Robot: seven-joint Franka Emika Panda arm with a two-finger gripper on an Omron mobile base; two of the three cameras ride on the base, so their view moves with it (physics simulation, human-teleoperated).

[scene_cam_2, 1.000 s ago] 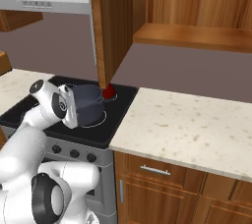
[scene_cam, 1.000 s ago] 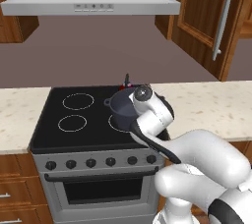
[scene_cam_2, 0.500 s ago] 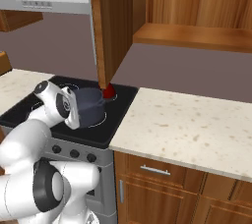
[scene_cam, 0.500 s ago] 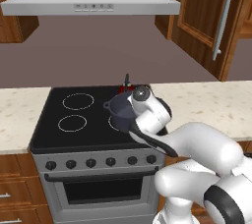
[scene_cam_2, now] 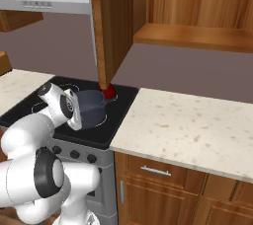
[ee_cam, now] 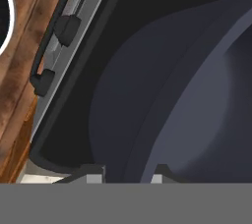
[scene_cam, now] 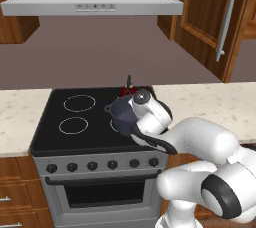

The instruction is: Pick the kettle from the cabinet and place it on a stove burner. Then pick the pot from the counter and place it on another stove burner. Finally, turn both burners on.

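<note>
The dark blue-grey pot (scene_cam: 119,115) is over the right front part of the black cooktop (scene_cam: 55,114), and I cannot tell whether it touches the glass. My gripper (ee_cam: 125,176) is shut on the pot's rim, with the pot's wall (ee_cam: 197,110) rising right in front of the hand. The red kettle (scene_cam_2: 108,92) stands just behind the pot on the back right of the stove, mostly hidden by it and by the hand. Two white burner circles (scene_cam: 80,103) (scene_cam: 73,125) lie bare on the left half. The cabinet door (scene_cam_2: 112,21) hangs open above.
Black knobs (scene_cam: 92,165) line the stove's front panel over the oven door. A range hood (scene_cam: 95,3) hangs above. Beige counter (scene_cam_2: 197,125) runs right of the stove, over wood drawers (scene_cam_2: 155,172). The open cabinet's shelf (scene_cam_2: 197,34) sits above it.
The hand and the pot have drifted slightly left over the cooktop. The grip on the rim is unchanged, and the kettle has not moved.
</note>
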